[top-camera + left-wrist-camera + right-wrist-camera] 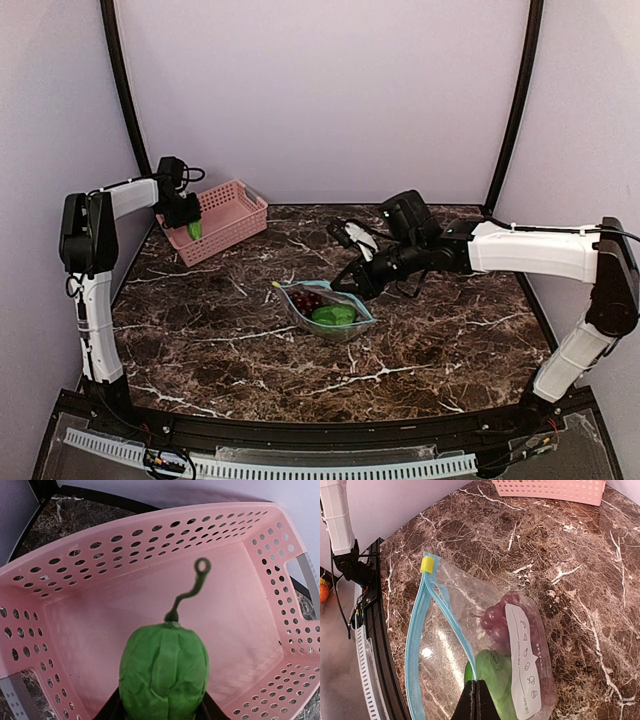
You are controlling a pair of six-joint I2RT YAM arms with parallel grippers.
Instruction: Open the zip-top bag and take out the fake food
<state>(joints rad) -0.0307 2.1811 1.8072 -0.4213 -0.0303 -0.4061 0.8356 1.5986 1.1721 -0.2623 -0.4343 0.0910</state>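
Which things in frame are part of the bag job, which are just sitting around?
Job: zip-top bag, pinched by right gripper; grapes and green piece inside; second green piece in left gripper; pink basket.
Not job: marble table.

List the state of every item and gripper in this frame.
bag: open at the zip
grapes: inside the bag
green piece: inside the bag
basket: upright, nothing seen inside
green vegetable: being released over the basket
left gripper: opening to release the green vegetable
right gripper: shut on the bag's open edge
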